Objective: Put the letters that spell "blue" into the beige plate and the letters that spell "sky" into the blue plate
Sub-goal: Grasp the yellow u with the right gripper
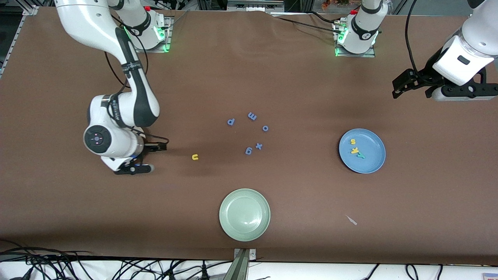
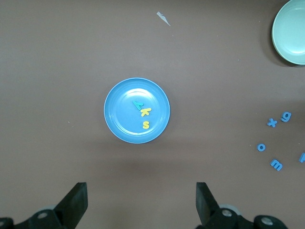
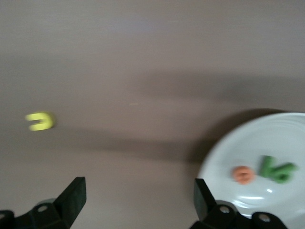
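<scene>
**Sky done, u left out, right gripper empty by the beige plate**

Nearest the front camera: pale green plate (image 1: 244, 214), 6 o'clock on the table, empty, not part of the task. Yellow u (image 1: 195, 157) alone on the cloth, at 11 o'clock from that plate. Blue plate (image 1: 373, 163) at 3 o'clock on the table, holds s, k and y (image 2: 143, 114).

Right gripper (image 3: 137, 200) low at the rim of the beige plate (image 3: 286, 138), fingers apart, nothing between them. Left gripper (image 2: 140, 202) waits high at 1 o'clock of the blue plate, fingers apart, empty.

Risks:
- Thin, flat u, so a pinch likely slips or skids it along the cloth.
- All-blue letters (image 1: 252, 116) close at 2 o'clock of the u, easy to mistake or nudge.

Beige plate with orange e (image 3: 243, 174) and green letters (image 3: 276, 169) shows in the right wrist view only, hidden under the arm in the front view. Green letters blurred there, b and l not told apart.
</scene>
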Motion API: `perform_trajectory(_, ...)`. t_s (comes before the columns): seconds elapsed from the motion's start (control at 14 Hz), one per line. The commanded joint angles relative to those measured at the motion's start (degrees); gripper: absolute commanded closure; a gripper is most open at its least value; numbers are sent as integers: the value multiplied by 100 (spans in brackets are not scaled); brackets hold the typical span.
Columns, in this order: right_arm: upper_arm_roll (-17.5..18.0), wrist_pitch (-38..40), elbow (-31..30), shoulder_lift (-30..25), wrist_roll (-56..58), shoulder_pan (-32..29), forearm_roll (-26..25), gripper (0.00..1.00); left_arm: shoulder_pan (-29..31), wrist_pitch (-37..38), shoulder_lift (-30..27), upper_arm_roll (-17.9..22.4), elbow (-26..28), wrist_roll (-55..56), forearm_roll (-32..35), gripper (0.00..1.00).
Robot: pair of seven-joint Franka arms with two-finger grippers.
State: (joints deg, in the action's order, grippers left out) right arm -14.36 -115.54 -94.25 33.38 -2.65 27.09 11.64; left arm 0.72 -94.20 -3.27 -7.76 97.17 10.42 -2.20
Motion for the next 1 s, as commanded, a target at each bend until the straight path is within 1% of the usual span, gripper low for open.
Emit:
perform_trajectory(0.0,275,-300,152,142,-52,42,154,0,16,24,-7,-15,-32,-31,124,0)
perform_trajectory(0.14,442,-678,152,291,-87,94,154,0,25,24,-16,3,-32,-40,124,0)
perform_trajectory(0.29,487,-1091,144,467,-306,252,154,0,25,33,-16,3,-32,-31,124,0)
perform_trajectory(0.43,487,-1382,100,590,-412,437,145,0,25,33,-16,3,-32,-31,124,0)
perform_trajectory(0.64,495,-1839,21,757,-421,507,145,0,25,33,-16,-6,-32,-40,124,0)
perform_trajectory(0.79,496,-1911,3,828,-421,569,154,0,25,77,-16,-14,-32,-31,133,0)
perform_trajectory(0.93,496,-2190,-198,837,-447,604,154,1,16,68,-16,-23,-32,-31,133,0)
